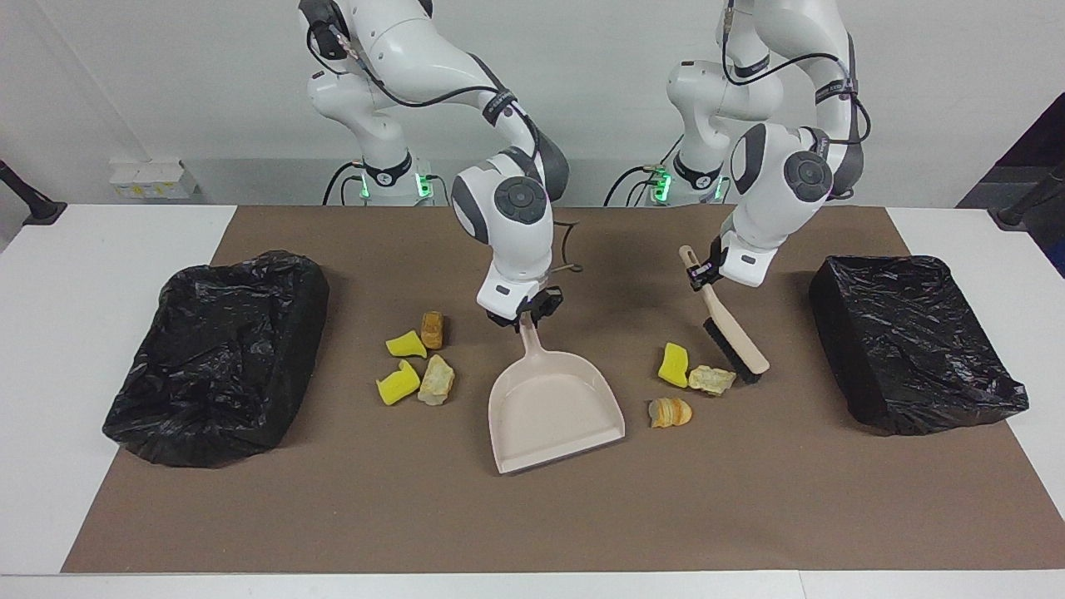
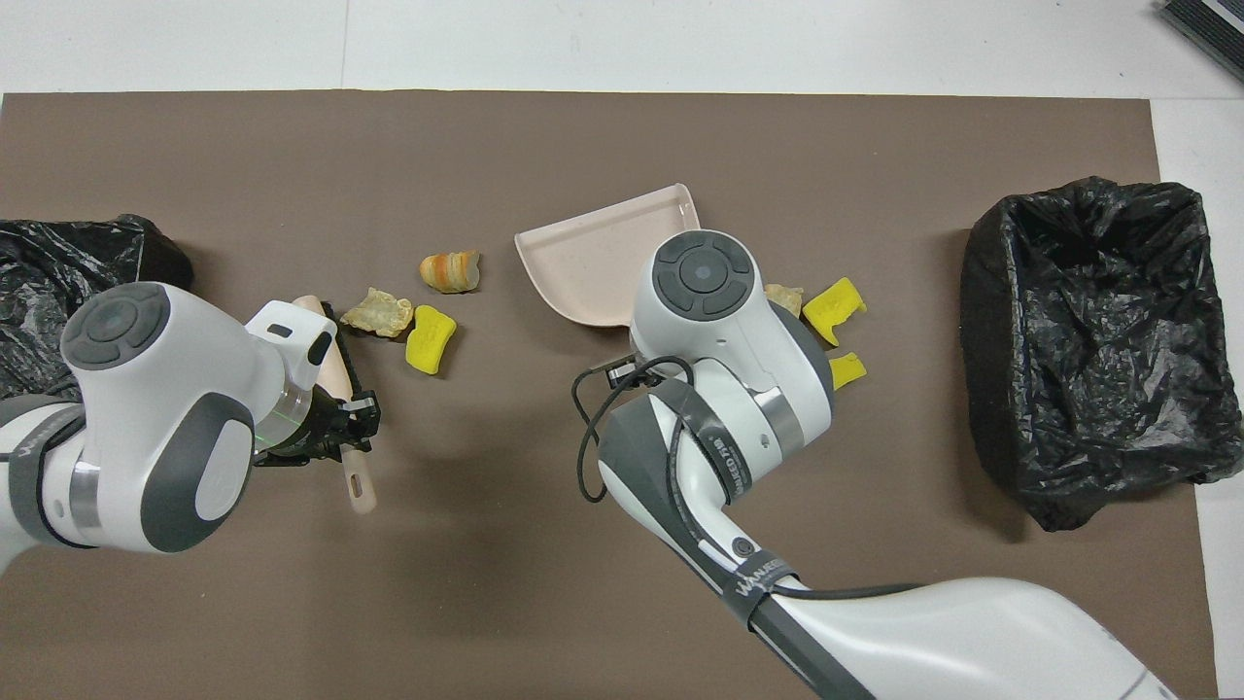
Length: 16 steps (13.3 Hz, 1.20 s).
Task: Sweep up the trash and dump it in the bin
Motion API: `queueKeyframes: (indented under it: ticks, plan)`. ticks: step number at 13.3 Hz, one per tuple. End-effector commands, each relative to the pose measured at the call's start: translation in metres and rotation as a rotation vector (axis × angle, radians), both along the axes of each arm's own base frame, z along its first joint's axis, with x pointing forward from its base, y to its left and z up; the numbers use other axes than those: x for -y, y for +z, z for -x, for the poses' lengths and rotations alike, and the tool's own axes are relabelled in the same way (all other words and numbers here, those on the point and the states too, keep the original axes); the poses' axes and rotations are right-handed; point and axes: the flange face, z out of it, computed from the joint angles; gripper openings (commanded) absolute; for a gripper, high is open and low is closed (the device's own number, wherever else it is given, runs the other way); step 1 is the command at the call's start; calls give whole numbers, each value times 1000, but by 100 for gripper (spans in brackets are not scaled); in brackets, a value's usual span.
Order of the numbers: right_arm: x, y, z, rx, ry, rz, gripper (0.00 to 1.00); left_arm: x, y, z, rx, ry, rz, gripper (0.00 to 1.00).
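Observation:
My right gripper [image 1: 529,312] is shut on the handle of the beige dustpan [image 1: 556,408], which is held over the brown mat with its mouth pointing away from the robots. The dustpan also shows in the overhead view [image 2: 603,262]. My left gripper [image 1: 707,274] is shut on the handle of the brush [image 1: 732,333], whose bristles are over the mat near a tan lump [image 1: 712,379]. A yellow sponge chunk [image 1: 673,364] and an orange lump [image 1: 670,412] lie between brush and dustpan. Several more trash pieces [image 1: 416,362] lie beside the dustpan toward the right arm's end.
A black bag-lined bin [image 1: 166,416] stands at the right arm's end of the mat and another bin [image 1: 915,349] at the left arm's end. The brown mat [image 1: 532,516] covers the white table.

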Motion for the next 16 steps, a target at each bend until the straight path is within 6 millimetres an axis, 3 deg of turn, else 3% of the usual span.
queueKeyframes:
  ticks: [1,3,7,9,11,13,16]
  plan:
    - [34,43,3,24,226,35,0,-6,-1,14,4,-53,-29,0]
    - [38,38,6,16,430,60,0,-2,-17,10,10,-81,-60,0]
    - [68,24,2,-45,810,36,0,9,-16,6,35,-137,-50,0]
    - [60,16,8,-50,856,34,0,17,-17,5,54,-193,-39,0]
    - [46,9,15,-58,875,41,0,36,-38,3,66,-262,-36,0]
    - [34,3,23,-65,844,58,0,51,-34,-1,95,-339,-20,0]
    - [20,-7,33,-64,807,63,0,78,-33,9,101,-445,1,0]
